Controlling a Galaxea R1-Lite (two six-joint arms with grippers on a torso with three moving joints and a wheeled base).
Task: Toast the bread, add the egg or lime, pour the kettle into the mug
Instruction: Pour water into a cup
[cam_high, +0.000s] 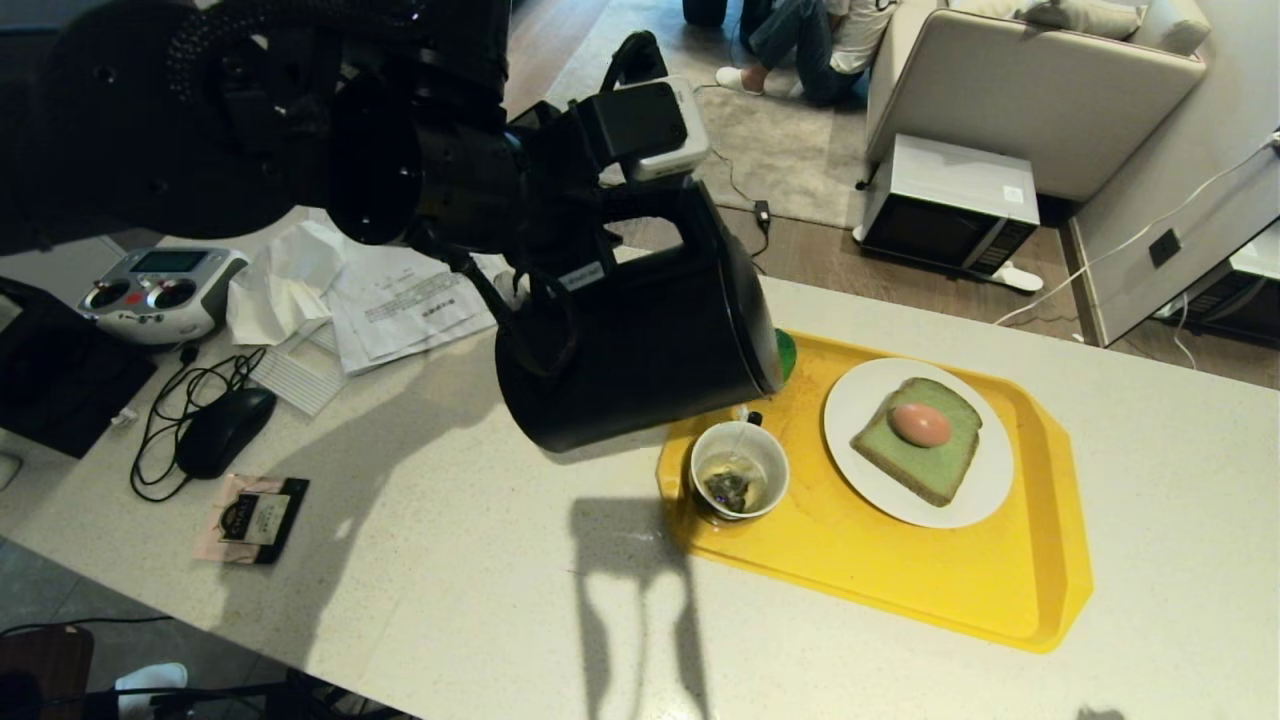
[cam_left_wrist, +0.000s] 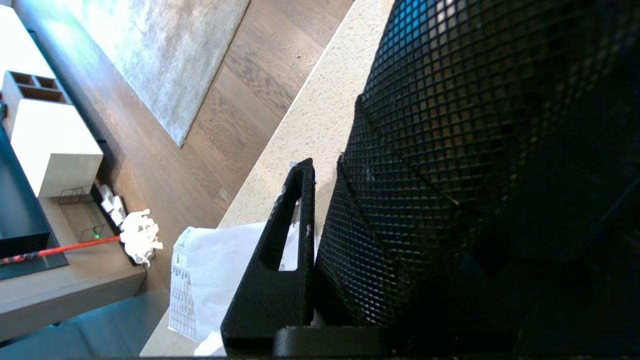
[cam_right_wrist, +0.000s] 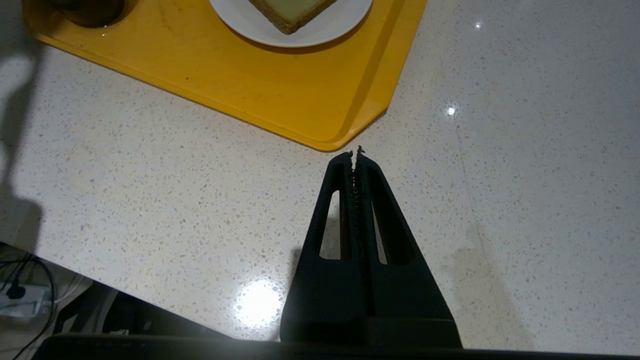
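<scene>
The mug (cam_high: 739, 470) stands on the yellow tray (cam_high: 900, 580). The kettle (cam_high: 640, 350) hangs tipped directly above it, top end toward the mug. The left gripper (cam_high: 560, 290) has its jaws clamped on the kettle's handle; the right gripper (cam_right_wrist: 357, 155), jaws pressed together, hovers over the desk (cam_right_wrist: 150, 165).

I saw the left gripper (cam_high: 585, 275) clamped on the handle of the kettle (cam_high: 640, 350), which hung steeply tilted above the counter (cam_high: 450, 560), its top end over the mug (cam_high: 740, 470). The mug stood on the yellow tray (cam_high: 900, 570) and contained pale liquid and a tea bag. Beside it on the tray, a white plate (cam_high: 960, 500) carried the bread (cam_high: 925, 465), with the egg (cam_high: 920, 424) resting on top. A green edge, possibly the lime (cam_high: 787, 353), showed behind the kettle.
</scene>
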